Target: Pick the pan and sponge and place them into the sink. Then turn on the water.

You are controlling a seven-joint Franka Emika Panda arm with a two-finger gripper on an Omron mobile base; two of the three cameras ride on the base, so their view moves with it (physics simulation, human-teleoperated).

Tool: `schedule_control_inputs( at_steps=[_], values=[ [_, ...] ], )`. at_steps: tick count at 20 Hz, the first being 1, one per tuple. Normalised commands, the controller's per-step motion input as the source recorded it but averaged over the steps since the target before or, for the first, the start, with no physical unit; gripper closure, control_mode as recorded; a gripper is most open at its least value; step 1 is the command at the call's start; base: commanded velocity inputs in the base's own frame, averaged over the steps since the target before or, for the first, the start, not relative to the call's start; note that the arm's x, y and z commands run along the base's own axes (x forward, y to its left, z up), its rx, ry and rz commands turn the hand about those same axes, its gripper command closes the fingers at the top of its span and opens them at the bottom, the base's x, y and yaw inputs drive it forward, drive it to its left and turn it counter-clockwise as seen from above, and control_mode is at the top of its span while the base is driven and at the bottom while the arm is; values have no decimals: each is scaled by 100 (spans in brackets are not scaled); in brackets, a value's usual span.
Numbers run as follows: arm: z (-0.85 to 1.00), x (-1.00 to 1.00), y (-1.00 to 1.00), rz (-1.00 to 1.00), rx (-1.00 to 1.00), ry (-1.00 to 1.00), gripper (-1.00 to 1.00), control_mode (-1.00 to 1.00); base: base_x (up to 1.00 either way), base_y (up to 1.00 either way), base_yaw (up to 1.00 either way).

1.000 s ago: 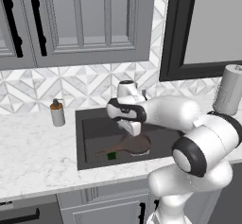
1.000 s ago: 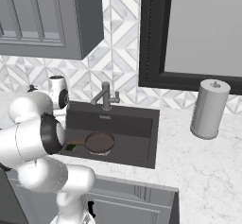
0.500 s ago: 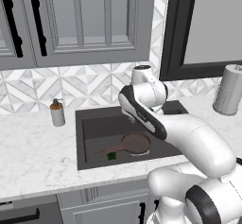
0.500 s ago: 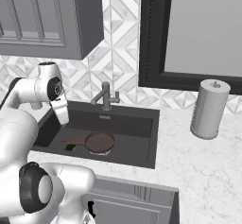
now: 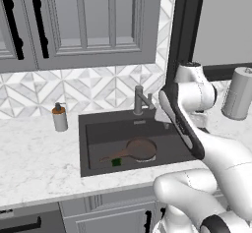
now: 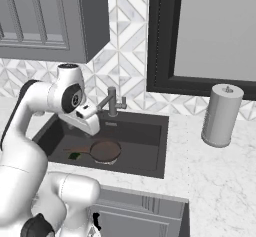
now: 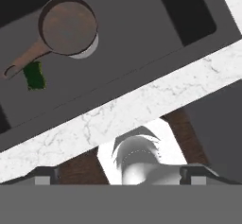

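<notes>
Already the pan (image 5: 141,149) is lying on the floor of the sink (image 5: 93,138), its bowl over the round drain, and the sponge (image 5: 116,162) is sitting just beside the end of the pan's handle. I am judging that both placements are done and only the water is left; no stream is falling from the faucet (image 5: 141,100).

I am holding the arm high in front of the basin, with the hand (image 6: 91,125) near the faucet in the right base view. I cannot tell whether the hand is released or clenched: in the hand view the 2 tips are sitting at the very bottom edge, and they are carrying nothing that I can see. That camera is looking down across the marble bench (image 7: 156,98) into the basin.

What is worrying me is the approach to the faucet. The wrist is hanging well in front of the spout, but a careless swing could be knocking the spout sideways rather than working the lever. The lever is small and I am not seeing it clearly, so the hand could be slipping off it and leaving the water off. The paper towel roll (image 6: 221,115) is standing well apart, so I am not fearing for it.
</notes>
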Motion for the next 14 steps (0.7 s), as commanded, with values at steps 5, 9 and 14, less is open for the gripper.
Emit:
schedule_control_inputs(
  at_steps=[5, 9, 14],
  values=[
    [8, -11, -100, 25, 31, -12, -100, -100, 0, 0, 0],
    [0, 1, -89, 14, 29, -4, -100, -100, 0, 0, 0],
    [-17, 42, -39, 7, 11, 0, -100, -100, 0, 0, 0]
  ],
)
